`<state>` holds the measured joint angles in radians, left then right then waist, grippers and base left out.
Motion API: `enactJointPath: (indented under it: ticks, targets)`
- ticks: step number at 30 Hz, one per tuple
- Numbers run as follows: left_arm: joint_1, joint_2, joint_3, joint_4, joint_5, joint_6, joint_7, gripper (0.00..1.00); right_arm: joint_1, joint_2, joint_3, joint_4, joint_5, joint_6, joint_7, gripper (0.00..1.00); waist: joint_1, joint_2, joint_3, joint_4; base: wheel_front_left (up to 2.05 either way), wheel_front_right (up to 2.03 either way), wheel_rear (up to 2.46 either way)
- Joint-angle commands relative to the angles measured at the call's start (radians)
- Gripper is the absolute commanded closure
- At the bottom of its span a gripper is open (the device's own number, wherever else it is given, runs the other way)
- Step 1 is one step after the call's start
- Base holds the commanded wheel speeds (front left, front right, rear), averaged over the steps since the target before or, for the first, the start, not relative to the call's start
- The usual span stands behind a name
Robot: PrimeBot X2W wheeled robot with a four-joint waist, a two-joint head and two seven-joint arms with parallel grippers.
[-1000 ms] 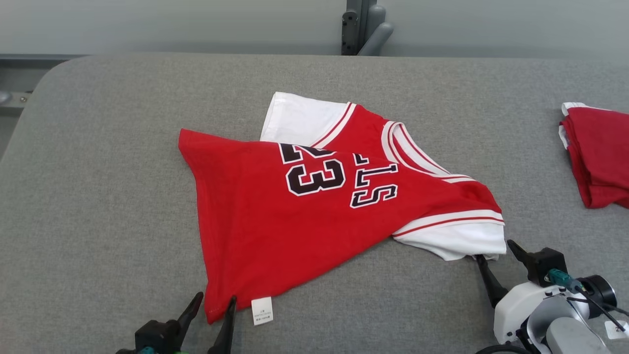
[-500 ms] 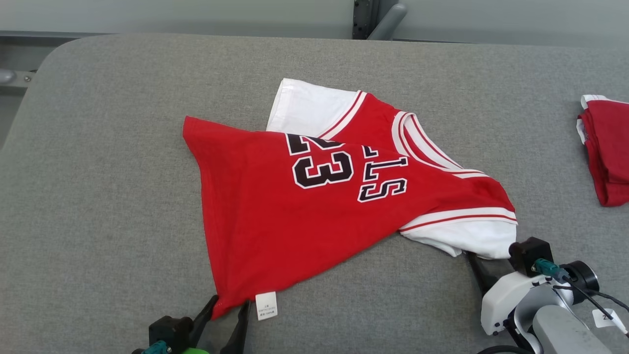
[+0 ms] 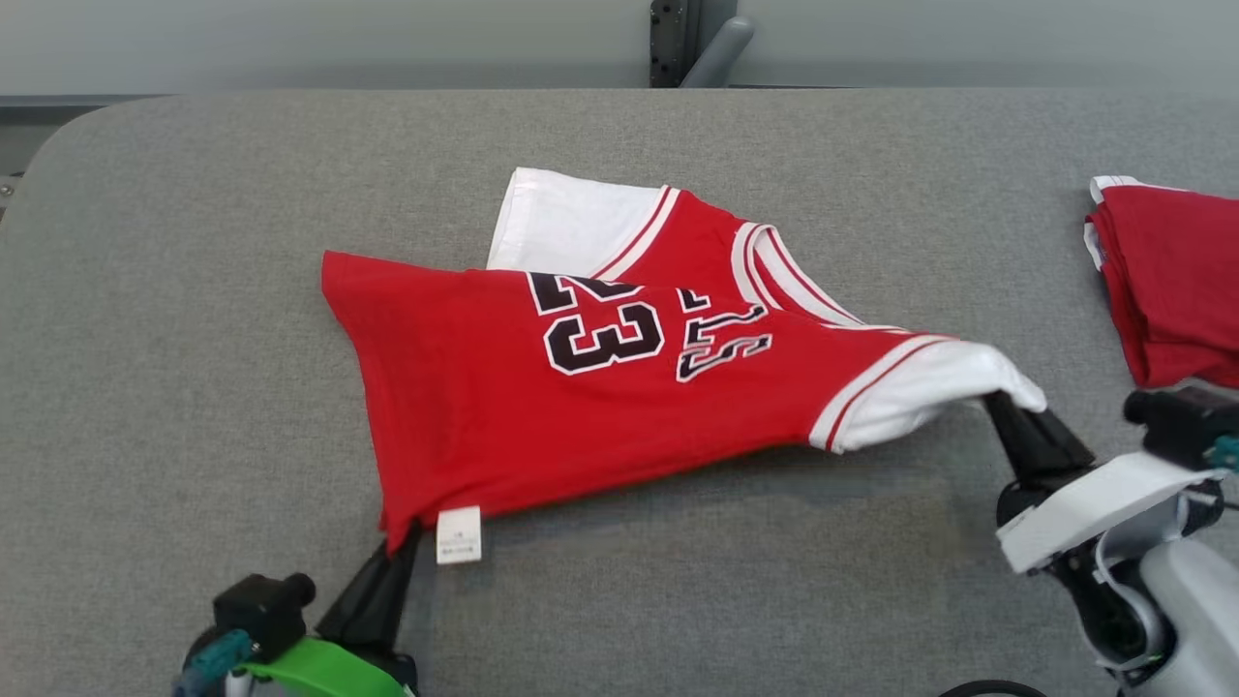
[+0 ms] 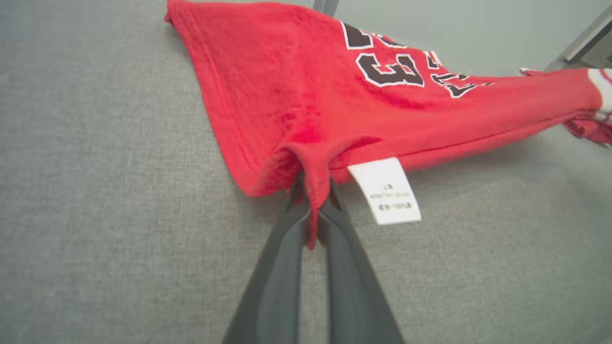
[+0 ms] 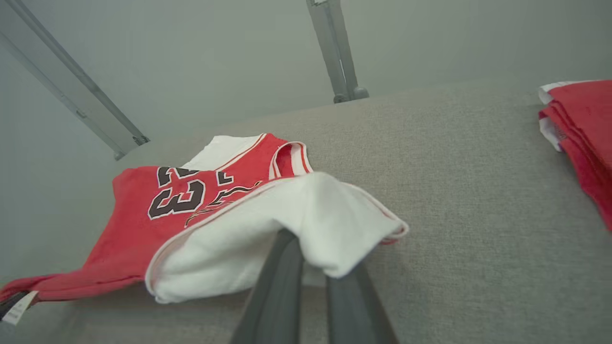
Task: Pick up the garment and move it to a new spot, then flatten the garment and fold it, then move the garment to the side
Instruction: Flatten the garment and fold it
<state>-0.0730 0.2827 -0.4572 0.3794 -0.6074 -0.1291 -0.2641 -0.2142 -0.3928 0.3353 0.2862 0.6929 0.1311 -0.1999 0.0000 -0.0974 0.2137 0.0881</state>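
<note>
A: Head view, mid-frame: the garment (image 3: pixel 581 407) sprawls on the grey worktop (image 3: pixel 194 290). How will it handle?
B: Soft, light and limp, I'd judge. Hold it by its corners or it sags.
A: Jaws?
B: Left gripper (image 3: pixel 404 538), lower left: jaws pinched together on the hem corner (image 4: pixel 311 157). Right gripper (image 3: pixel 999 405), at right: clamped on the white sleeve (image 3: pixel 920 397).

Grey fabric table (image 3: pixel 194 290), pale wall (image 3: pixel 290 39), perhaps a metal post (image 3: pixel 675 44)
</note>
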Motion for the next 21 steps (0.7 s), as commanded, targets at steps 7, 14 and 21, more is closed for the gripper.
enactJointPath:
  ticks: [7,14,21]
  targets:
    - [-0.086,0.171,0.089,-0.343,0.017,-0.001,0.045,1.00,0.018,-0.173,-0.215,-0.381,0.279,-0.001,0.144,1.00,0.0000,0.0000,0.059,-0.044,0.00,0.00,0.00]
    - [-0.503,0.322,0.112,-0.604,-0.071,-0.001,0.293,1.00,-0.248,-0.235,-0.392,-0.438,0.370,-0.001,0.412,1.00,0.0000,0.0000,0.247,-0.032,0.00,0.00,0.00]
    - [-1.203,0.289,-0.056,-0.252,-0.005,-0.001,0.369,1.00,-0.935,-0.035,-0.417,-0.088,0.123,0.000,0.755,1.00,0.0000,0.0000,0.485,-0.031,0.00,0.00,0.00]
